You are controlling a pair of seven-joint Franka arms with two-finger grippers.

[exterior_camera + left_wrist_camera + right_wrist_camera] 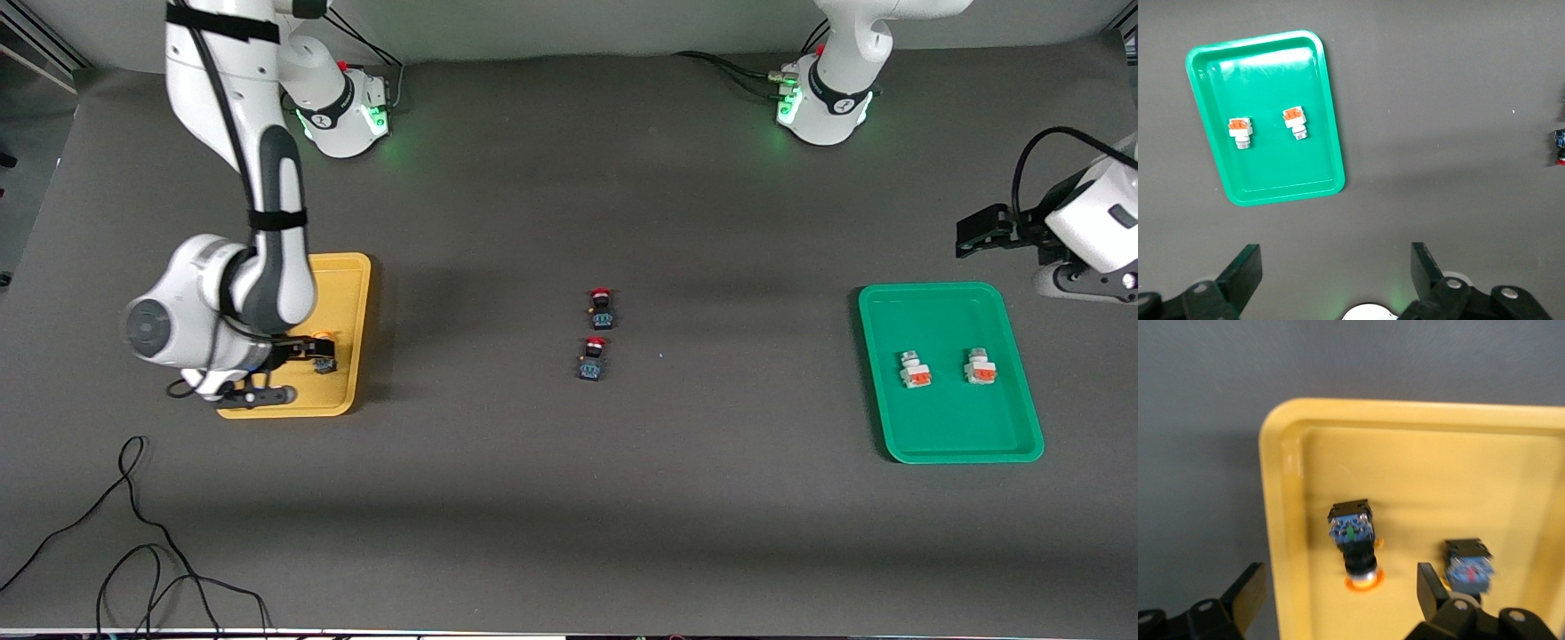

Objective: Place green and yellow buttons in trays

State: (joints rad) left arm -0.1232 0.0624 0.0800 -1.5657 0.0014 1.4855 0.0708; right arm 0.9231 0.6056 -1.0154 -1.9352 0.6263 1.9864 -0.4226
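Front view. Two trays: yellow tray [348, 311] at the right arm's end of the table, green tray [947, 307] at the left arm's end. In the green tray lie two grey-white buttons with orange-red blocks [915, 370] [980, 366], side by side, apart, each with its long axis running toward and away from the camera, orange end nearer the camera. One black button with a yellow-orange cap [324, 352] shows in the yellow tray; the arm hides the rest. Two red-capped black buttons [601, 308] [593, 357] lie mid-table on the dark mat [569, 498], one nearer the camera than the other, caps pointing away from it. Right gripper [298, 351] low over the yellow tray. Left gripper [978, 233] waits over bare mat, near the green tray's edge farthest from the camera.

Left wrist view. Left gripper [1335, 270]: fingers spread wide, nothing between them. Green tray [1325, 87] with both grey-white buttons [1239, 132] [1295, 123], parallel.

Right wrist view. Right gripper [1341, 590]: fingers [1248, 590] parted, gripping nothing. Two black-bodied buttons lie in the yellow tray [1418, 453]: one [1354, 543] on its side between the fingers, yellow-orange cap toward the gripper; the other [1468, 565] beside it, partly hidden by a finger, orientation unclear.
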